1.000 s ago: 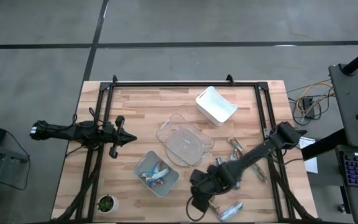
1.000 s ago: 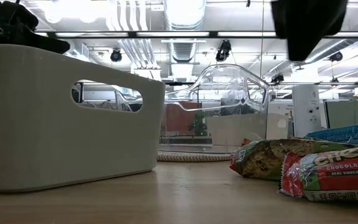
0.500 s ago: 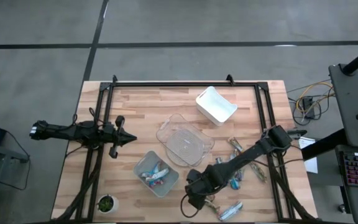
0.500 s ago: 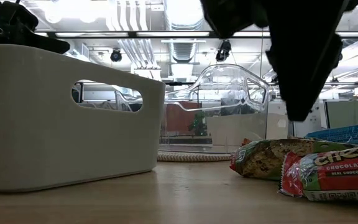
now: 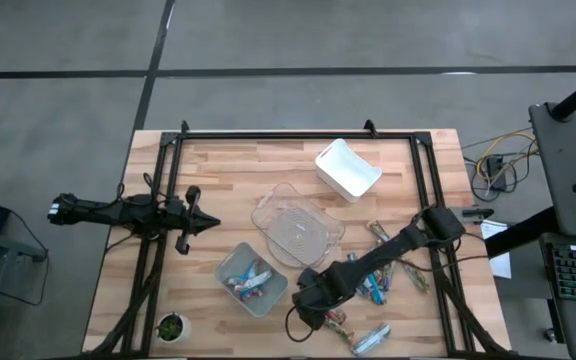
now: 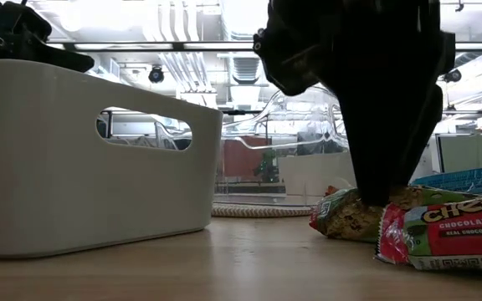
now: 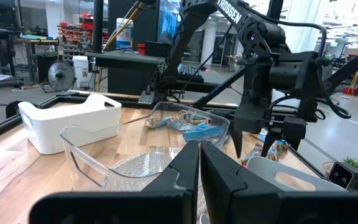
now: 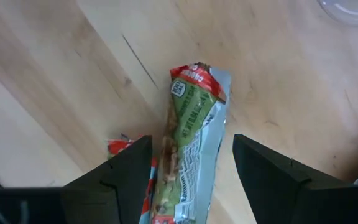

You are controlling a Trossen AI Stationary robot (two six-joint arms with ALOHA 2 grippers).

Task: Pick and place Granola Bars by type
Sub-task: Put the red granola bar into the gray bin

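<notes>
Arms: 2. Left gripper waited over table's left part, fingers together, tips nearly touching per left wrist view.
Right gripper: low over front-right of table, fingers apart, clamped on nothing.
Bins: 3. White bin at back, clear bin mid-table, grey bin nearer front.
Bars in grey bin: a few, blue + red wrappers, exact no. unclear.
Loose bars: approx 6-8 on table's right/front-right, can't count exactly.
Target bar: greenish-brown bar lay flat on wood, directly betw. right gripper's spread fingers, not gripped.
Neighbour: red bar just beside it, partly under one finger.
Low view: greenish-brown bar + red bar side by side, right arm coming down onto them.
</notes>
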